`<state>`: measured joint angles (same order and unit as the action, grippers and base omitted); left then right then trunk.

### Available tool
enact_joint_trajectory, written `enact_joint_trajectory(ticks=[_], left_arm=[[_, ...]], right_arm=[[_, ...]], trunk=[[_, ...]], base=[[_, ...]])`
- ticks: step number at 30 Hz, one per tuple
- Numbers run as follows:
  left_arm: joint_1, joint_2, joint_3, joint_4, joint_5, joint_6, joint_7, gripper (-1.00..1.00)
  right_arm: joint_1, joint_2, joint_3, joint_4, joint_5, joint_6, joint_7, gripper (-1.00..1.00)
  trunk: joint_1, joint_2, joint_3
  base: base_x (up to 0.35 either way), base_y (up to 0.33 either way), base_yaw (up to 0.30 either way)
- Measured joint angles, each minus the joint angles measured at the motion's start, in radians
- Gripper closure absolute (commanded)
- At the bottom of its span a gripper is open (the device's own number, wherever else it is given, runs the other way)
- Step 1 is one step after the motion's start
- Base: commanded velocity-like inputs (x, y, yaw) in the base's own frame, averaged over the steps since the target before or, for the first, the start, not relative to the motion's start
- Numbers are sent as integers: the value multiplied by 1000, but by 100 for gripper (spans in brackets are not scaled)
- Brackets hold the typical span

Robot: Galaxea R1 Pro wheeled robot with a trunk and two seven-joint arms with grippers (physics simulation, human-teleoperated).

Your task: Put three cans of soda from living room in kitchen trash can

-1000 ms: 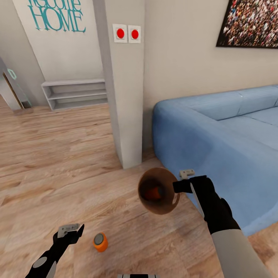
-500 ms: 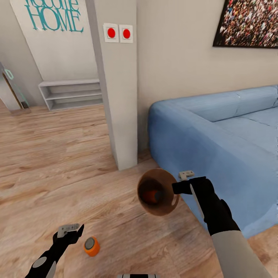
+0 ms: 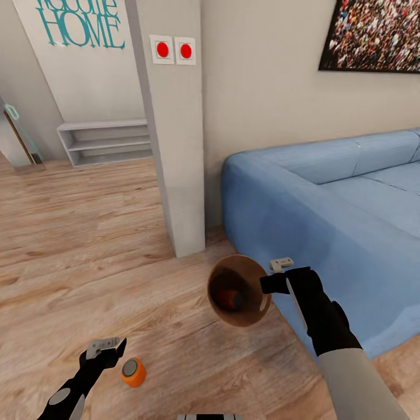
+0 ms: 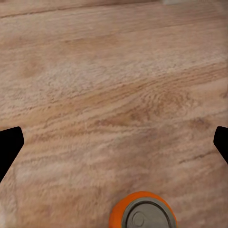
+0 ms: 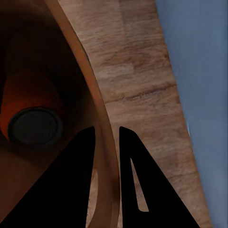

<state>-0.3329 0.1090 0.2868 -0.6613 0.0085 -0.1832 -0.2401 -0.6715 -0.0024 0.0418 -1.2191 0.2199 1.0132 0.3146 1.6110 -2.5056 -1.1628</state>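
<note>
Right gripper [image 3: 273,284] clamped on the rim of the copper-brown trash can [image 3: 239,290], held clear of the wood floor [image 3: 87,233] just in front of the blue sofa [image 3: 326,204]. From the right wrist camera, fingers [image 5: 78,185] narrowed to a slim gap, one inside the bucket wall [image 5: 102,142] and one outside, pinching it. Down in the bucket, an orange soda can [image 5: 33,118] lying in shadow, dark end facing out; same can glimpsed from the head camera as an orange patch [image 3: 231,298] deep inside. Left gripper [image 3: 108,350] low over the floor, holding nothing, fingers spread wide: in the left wrist camera just two black fingertips [image 4: 9,147] at opposite edges, bare planks between. Second orange can [image 3: 133,372] standing upright on the floor just beside that gripper, silvery top up, not touched; in the wrist picture [image 4: 143,212] cut off by the frame edge, only its top and shoulder showing. Hard to say how much of the bucket's far wall is hidden by its own rim. Beyond, a grey pillar [image 3: 172,146] with two red buttons [image 3: 174,51].
</note>
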Motion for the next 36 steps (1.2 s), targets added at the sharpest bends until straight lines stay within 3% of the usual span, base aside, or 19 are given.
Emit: enact_joint_trajectory(ticks=[5,11,32,36], left_arm=[[0,0,0,0,-3,1,0,-100],[0,0,0,0,1,2,0,-100],[-1,0,3,1,-1,11,6,-100],[-3,0,3,3,-2,12,7,-100]], right_arm=[[0,1,1,1,-12,3,1,100],[0,1,0,2,9,1,-1,100],[0,4,4,2,-2,9,0,100],[0,4,5,2,2,11,1,100]], trunk=[[0,0,0],[0,0,0],[0,0,0],[2,-1,-15]], base=[[0,-116,0],[0,-131,0],[0,-6,0],[0,0,0]])
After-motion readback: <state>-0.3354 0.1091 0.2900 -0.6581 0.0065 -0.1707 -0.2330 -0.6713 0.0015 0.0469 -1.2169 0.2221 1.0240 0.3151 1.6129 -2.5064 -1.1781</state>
